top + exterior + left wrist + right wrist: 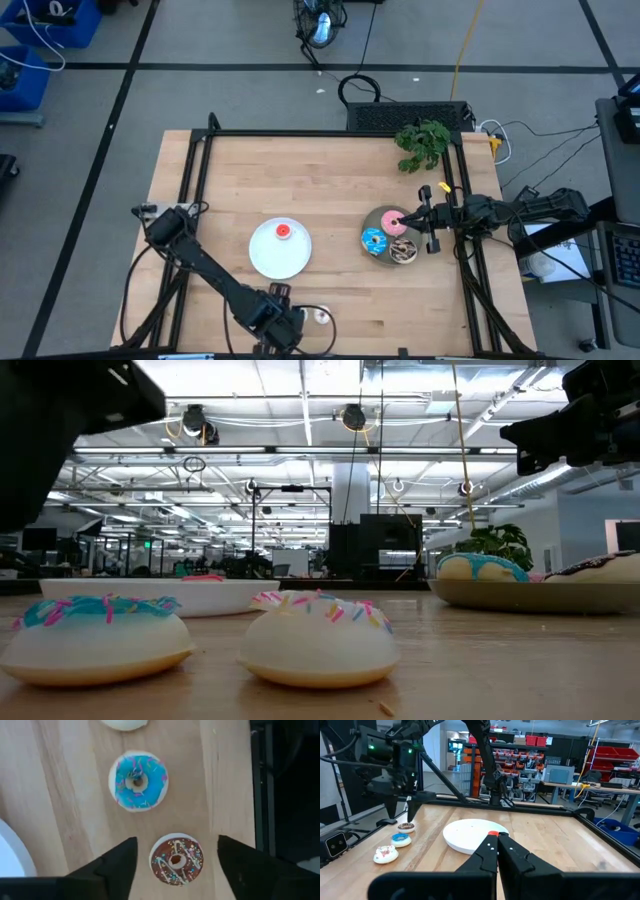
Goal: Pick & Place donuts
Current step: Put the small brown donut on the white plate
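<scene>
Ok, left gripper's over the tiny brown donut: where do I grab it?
The left gripper, open, straddles the tiny brown donut, which lies flat on the table. Probably descend straight from above and pinch across its outer rim; the blue donut sits clear.

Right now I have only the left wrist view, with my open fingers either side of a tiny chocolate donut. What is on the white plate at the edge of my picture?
Observer: The white plate, next to your left gripper, holds one tiny red donut.
Operator: Where is the right arm?
Observer: The right gripper is over the grey plate, at the pink donut, its fingers shut.
Operator: Anything else on that grey plate?
Observer: Yes, a blue donut and a chocolate donut.
</scene>
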Available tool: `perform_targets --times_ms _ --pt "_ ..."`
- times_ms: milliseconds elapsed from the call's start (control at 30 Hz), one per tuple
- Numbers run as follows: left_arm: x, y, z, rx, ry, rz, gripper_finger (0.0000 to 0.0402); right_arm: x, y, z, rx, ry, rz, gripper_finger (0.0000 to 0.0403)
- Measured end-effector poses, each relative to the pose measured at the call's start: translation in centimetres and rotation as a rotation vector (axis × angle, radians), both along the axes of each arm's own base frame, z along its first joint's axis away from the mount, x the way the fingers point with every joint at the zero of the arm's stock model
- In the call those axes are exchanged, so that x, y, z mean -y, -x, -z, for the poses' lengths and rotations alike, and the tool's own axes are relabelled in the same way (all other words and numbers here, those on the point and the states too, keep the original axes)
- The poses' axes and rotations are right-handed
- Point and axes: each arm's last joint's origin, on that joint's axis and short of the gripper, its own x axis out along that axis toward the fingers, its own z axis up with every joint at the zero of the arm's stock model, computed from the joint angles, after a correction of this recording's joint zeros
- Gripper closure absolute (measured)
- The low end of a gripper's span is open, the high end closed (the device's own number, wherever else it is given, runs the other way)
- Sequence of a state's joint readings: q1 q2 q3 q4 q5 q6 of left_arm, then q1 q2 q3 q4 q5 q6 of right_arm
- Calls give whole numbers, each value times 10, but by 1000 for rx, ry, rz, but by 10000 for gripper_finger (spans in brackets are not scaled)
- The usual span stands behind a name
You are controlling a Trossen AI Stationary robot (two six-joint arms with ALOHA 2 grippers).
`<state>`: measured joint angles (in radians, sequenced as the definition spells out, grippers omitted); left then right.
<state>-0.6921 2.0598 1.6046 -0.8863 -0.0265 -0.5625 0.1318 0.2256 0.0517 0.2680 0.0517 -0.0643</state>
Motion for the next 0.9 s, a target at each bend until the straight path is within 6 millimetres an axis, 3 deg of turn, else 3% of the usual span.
perform_targets --times_ms 233,600,900 --pt "4 7 10 8 -2 -11 83 0 0 0 1 0 0 403" --pt "4 13 19 -5 -27 -20 90 0 0 0 6 7 0 403" --pt "3 13 20 -12 -23 -45 65 0 0 0 5 0 -1 403"
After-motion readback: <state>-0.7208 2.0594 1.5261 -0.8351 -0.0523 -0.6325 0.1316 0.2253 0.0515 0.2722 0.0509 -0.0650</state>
